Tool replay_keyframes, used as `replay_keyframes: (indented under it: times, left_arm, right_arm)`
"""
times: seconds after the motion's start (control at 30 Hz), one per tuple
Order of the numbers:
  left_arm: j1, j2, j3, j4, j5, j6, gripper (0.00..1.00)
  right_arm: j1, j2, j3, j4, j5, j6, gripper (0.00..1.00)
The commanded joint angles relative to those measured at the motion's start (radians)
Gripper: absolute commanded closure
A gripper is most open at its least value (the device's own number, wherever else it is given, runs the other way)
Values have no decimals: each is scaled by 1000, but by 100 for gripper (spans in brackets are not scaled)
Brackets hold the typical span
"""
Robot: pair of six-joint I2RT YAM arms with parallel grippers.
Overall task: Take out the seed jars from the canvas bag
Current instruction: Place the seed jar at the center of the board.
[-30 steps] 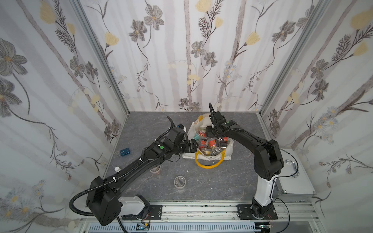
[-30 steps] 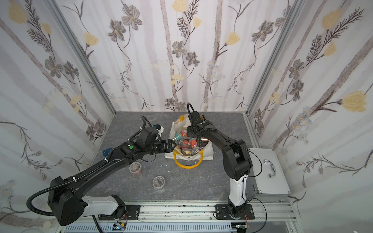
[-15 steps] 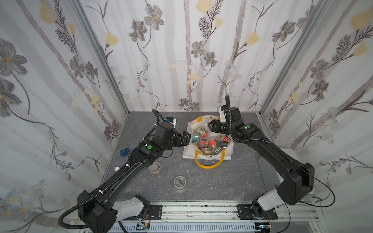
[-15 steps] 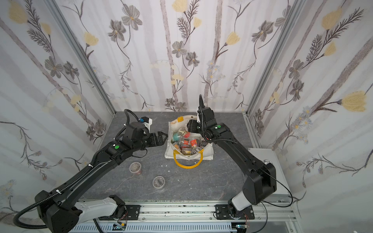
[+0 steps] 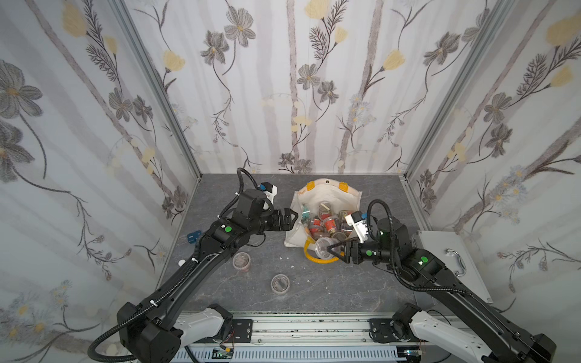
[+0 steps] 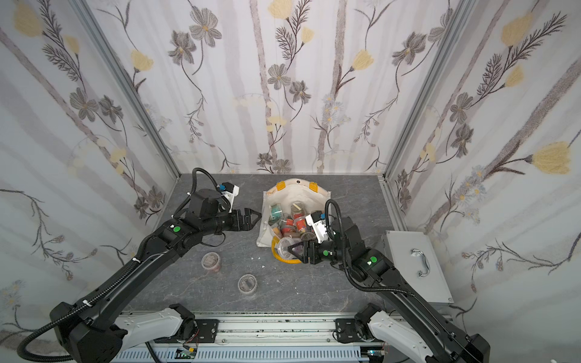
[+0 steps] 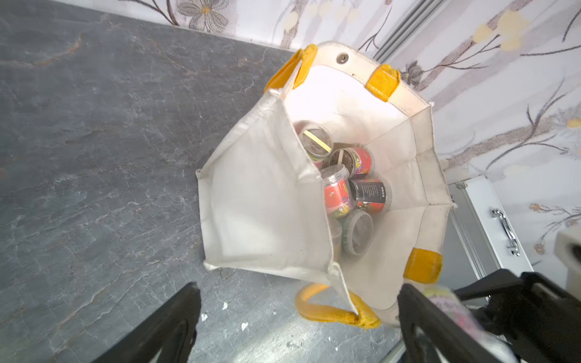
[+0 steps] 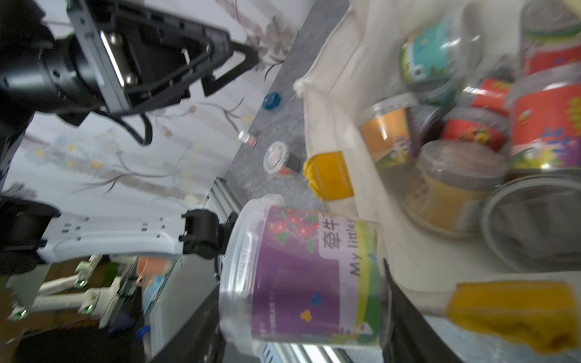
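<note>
Seed jars (image 5: 328, 224) are mostly piled inside the canvas bag (image 5: 327, 191), which sits open-mouthed on the grey table (image 5: 361, 289), back of centre. Clock here is centred on the bag in the top views, with 12 at the back wall.

One purple-label jar (image 8: 301, 276) is out of the pile. The right gripper (image 5: 330, 250) has its jaws clamped on it at 6 o'clock, right over the bag's near rim and the yellow handle loop (image 5: 317, 259). It's tipped on its side, lid end facing away from the bag's inside, roughly toward 7 o'clock, with its base end toward the bag.

The left gripper (image 5: 292, 217) is at 9 o'clock, just beside the bag's side wall, jaws spread wide with nothing in them.

Around it: two loose jars (image 5: 241, 261) stand upright on the table at 8 o'clock, and the nearer one (image 5: 279, 283) is at 7. A silver case (image 5: 446, 261) lies at 4 o'clock off the table edge, and a small blue bit (image 5: 194, 236) sits past the left arm at 9.
</note>
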Motion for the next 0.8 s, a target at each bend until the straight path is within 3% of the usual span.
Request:
replay_keyframes:
  times: [0.0, 0.17, 0.33, 0.57, 0.77]
  left_arm:
    - [5, -41, -45, -57, 154, -23, 0]
    - [9, -65, -107, -104, 324, -19, 0]
    - [-5, -52, -160, -60, 395, -65, 4]
    - [-41, 16, -171, 69, 311, -154, 4]
    - [-40, 60, -154, 179, 126, -286, 1]
  right_arm:
    - [61, -39, -142, 157, -116, 110, 45]
    - [81, -62, -352, 273, -168, 166, 46]
    - [81, -53, -414, 318, -136, 185, 44]
    - [51, -108, -556, 398, -27, 282, 45]
    - [-85, -159, -669, 478, -78, 346, 44]
